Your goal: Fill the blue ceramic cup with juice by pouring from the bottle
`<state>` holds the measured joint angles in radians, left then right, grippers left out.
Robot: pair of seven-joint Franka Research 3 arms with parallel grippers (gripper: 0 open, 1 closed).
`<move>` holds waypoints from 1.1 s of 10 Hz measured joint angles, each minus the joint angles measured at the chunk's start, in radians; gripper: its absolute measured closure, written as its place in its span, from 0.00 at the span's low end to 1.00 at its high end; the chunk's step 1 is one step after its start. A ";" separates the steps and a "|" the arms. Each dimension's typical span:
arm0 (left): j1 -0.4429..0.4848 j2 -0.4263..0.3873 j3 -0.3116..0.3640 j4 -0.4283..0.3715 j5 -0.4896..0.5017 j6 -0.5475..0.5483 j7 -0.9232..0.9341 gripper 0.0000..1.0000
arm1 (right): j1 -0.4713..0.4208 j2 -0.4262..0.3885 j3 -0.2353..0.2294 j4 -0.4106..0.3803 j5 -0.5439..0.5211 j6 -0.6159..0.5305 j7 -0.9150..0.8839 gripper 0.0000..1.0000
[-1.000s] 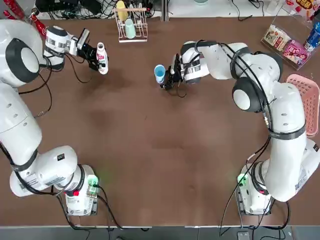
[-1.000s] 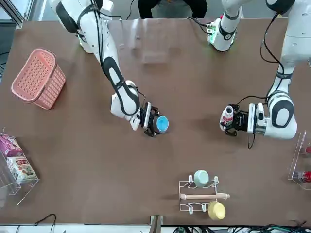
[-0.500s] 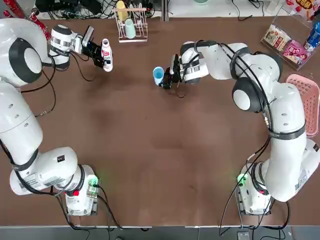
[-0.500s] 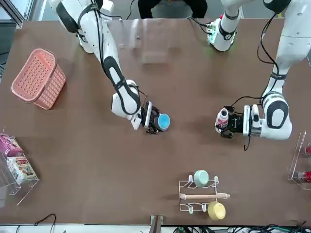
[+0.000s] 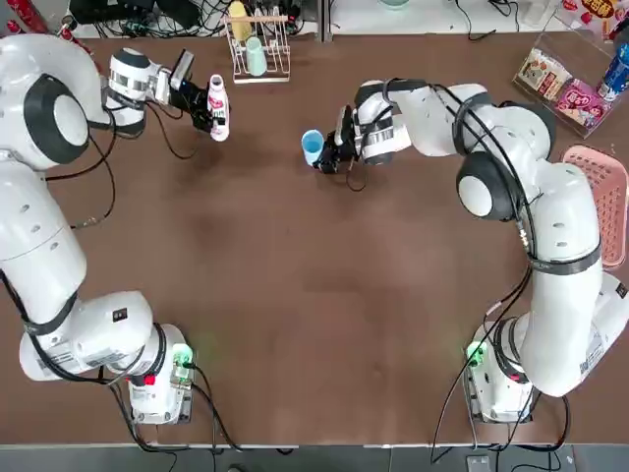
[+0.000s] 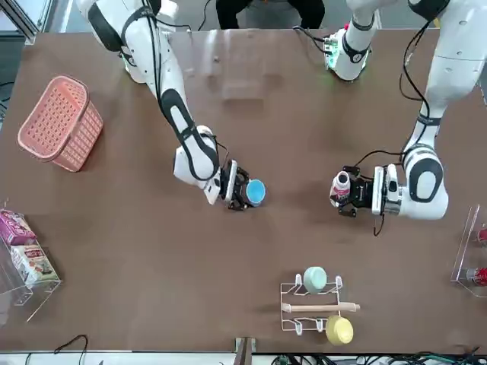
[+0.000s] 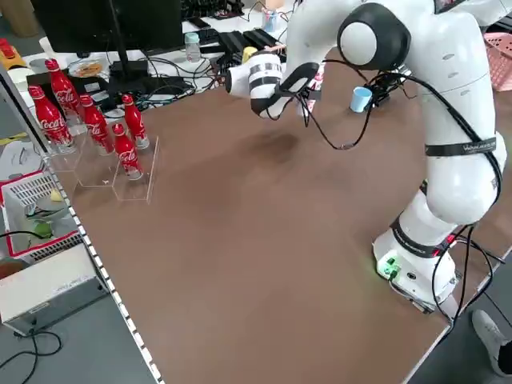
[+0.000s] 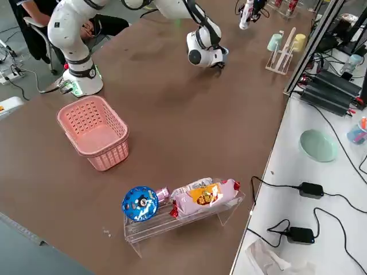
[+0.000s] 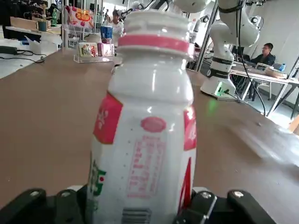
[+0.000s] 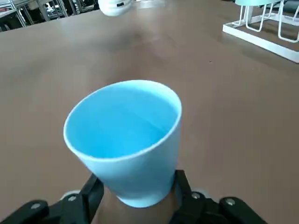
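Bottle: white, with a red-and-white label (image 9: 149,154), gripped by the left arm, toward the far left corner of the surface (image 5: 295,324).
Left gripper (image 5: 203,110): at the bottle (image 5: 218,108), with its fingers closed around the sides; the bottle's neck points upward.
Blue cup: light blue (image 10: 135,140), held by the right arm near the middle of the far edge, mouth upward; well apart from the bottle.
Right gripper (image 5: 328,155): at the cup, its fingers (image 10: 93,193) closed on the lower part of the wall.
White rack (image 5: 261,74): by the far edge, left of its middle, carrying a mint-green cup (image 5: 256,56) and a yellow cup (image 6: 339,330).
Pink basket (image 6: 61,125): beside the right edge.
Clear tray (image 8: 172,222): near the far right corner, with snack packets (image 8: 205,196) and a blue can (image 8: 140,203).
Red bottles (image 7: 96,124): at the far left corner, several of them upright in a clear stand (image 7: 132,186).
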<state>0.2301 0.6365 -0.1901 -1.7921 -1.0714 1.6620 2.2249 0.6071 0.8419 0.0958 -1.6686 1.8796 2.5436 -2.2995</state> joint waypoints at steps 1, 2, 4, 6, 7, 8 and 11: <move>-0.013 0.000 0.000 0.000 -0.016 0.006 0.000 0.49 | -0.002 0.000 -0.001 0.000 0.000 0.000 -0.002 0.33; -0.022 0.000 0.000 0.000 -0.026 0.017 0.000 0.49 | -0.002 0.000 -0.001 0.000 0.000 0.000 -0.005 0.33; -0.023 -0.001 0.000 0.000 -0.038 0.028 0.000 0.49 | -0.003 0.000 -0.002 0.000 0.000 0.001 -0.009 0.33; -0.028 -0.007 -0.002 0.000 -0.041 0.059 -0.002 0.49 | -0.007 0.000 -0.003 0.000 0.000 0.001 -0.017 0.33; -0.037 -0.013 -0.009 0.000 -0.042 0.092 -0.015 0.49 | -0.009 0.000 -0.003 0.000 0.000 0.001 -0.023 0.33; -0.054 -0.022 -0.017 0.000 -0.042 0.132 -0.039 0.49 | -0.011 0.000 -0.003 0.000 0.000 0.002 -0.026 0.33; -0.144 -0.048 -0.024 -0.001 -0.061 0.250 -0.087 0.50 | -0.014 0.000 -0.004 0.000 0.000 0.002 -0.028 0.33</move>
<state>0.0860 0.5880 -0.2143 -1.7928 -1.1324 1.9120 2.1383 0.5933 0.8419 0.0921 -1.6684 1.8798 2.5457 -2.3273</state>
